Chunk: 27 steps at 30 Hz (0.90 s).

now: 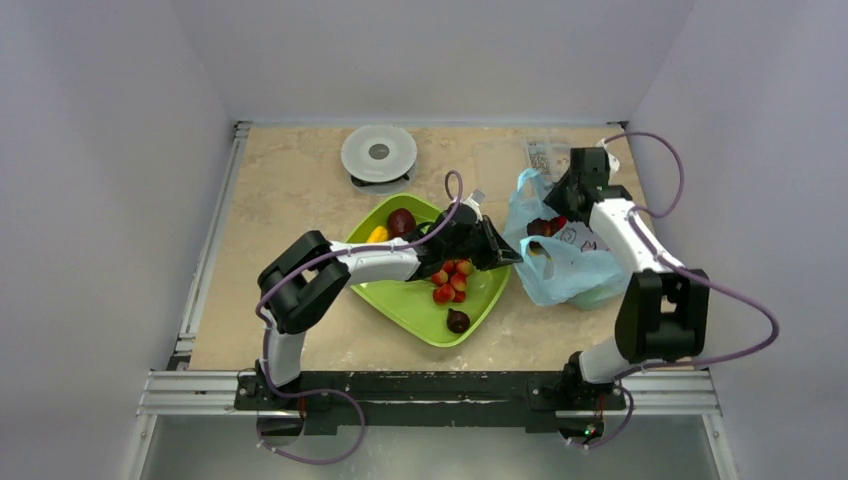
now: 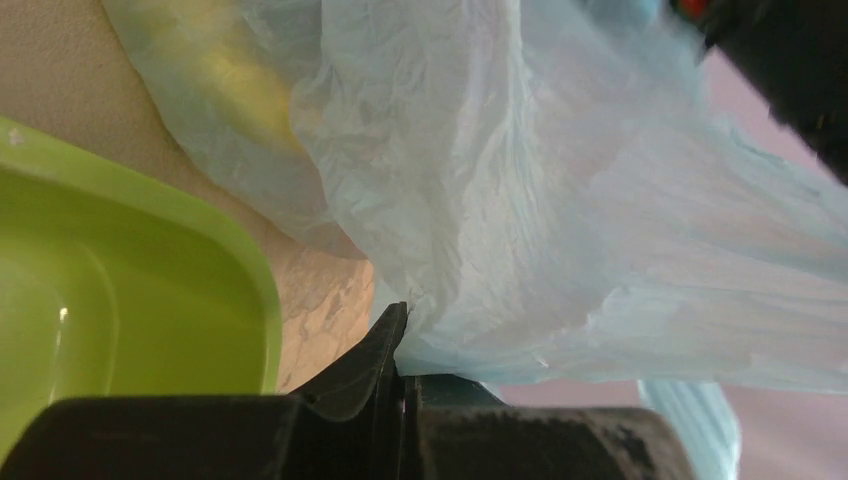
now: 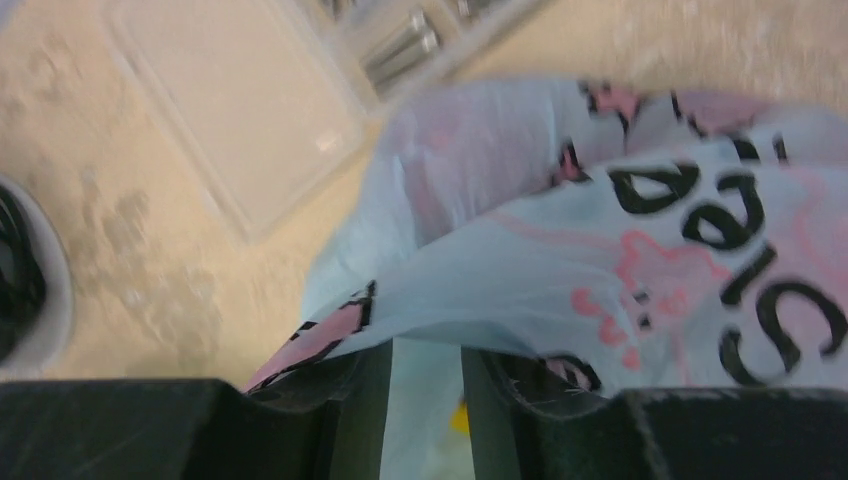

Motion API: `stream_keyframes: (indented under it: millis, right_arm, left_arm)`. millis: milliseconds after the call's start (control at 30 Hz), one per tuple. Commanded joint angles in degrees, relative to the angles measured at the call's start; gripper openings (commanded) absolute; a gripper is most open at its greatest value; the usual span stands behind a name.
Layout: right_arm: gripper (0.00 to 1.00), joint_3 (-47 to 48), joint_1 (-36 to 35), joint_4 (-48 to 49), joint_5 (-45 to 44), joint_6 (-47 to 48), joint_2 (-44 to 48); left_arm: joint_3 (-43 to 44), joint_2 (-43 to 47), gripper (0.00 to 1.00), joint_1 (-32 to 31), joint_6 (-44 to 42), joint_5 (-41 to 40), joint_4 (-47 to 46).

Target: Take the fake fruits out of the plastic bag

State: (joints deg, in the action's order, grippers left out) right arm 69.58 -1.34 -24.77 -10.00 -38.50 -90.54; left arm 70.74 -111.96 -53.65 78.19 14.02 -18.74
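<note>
— Left gripper (image 2: 400, 335) first: its jaws are pressed together with a fold of the plastic bag (image 2: 560, 200) pinched at their tips, just beside a corner of the green tray (image 2: 250, 290).

— And the right gripper (image 3: 420, 390)?

— Its fingers (image 3: 320, 400) stand a little apart at the bag's printed side, with pale film showing in the gap. Whether they grip that film or merely straddle it, I cannot tell.

— So where does the bag lie?

— On the table (image 1: 290, 200), right of the tray and between the two grippers, its mouth gaping at the far end.

— What is out?

— On the tray there is a dark purple-brown fruit (image 1: 401, 221) at the far corner, a yellow one (image 1: 378, 235) just beside it, and another dark fruit (image 1: 458, 320) near the front. The small red berries (image 1: 450, 280) in the middle I would not count.

— And inside?

— One red ball (image 1: 557, 223) shows at the mouth, something yellow (image 2: 230, 80) glows through the film, and a green shape (image 1: 598, 296) sits low in the bag. More may be hidden.

— Verdict?

— Partly done, I judge. Several fruits remain to be lifted out, and neither gripper shows a fruit in its jaws.
</note>
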Motion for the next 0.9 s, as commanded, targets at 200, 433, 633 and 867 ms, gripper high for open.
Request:
stream_keyframes:
  millis: [200, 433, 633, 867]
  right_arm:
    - [0.36, -18.6, -1.4, -6.5, 8.5, 5.0, 21.2]
    - [0.47, -21.3, -1.4, -7.2, 7.6, 7.2, 23.9]
    - [0.64, -16.0, -1.4, -10.0, 14.2, 8.4, 29.7]
    - [0.83, -14.9, -3.8, -18.0, 16.5, 8.4, 37.6]
  left_arm:
    - [3.3, 3.3, 0.0, 0.1, -5.7, 1.0, 4.1]
    - [4.6, 3.4, 0.0, 0.9, -5.9, 1.4, 6.0]
    - [5.5, 3.5, 0.0, 1.0, -7.5, 3.5, 6.7]
    - [6.5, 2.1, 0.0, 1.1, -6.6, 4.8, 6.3]
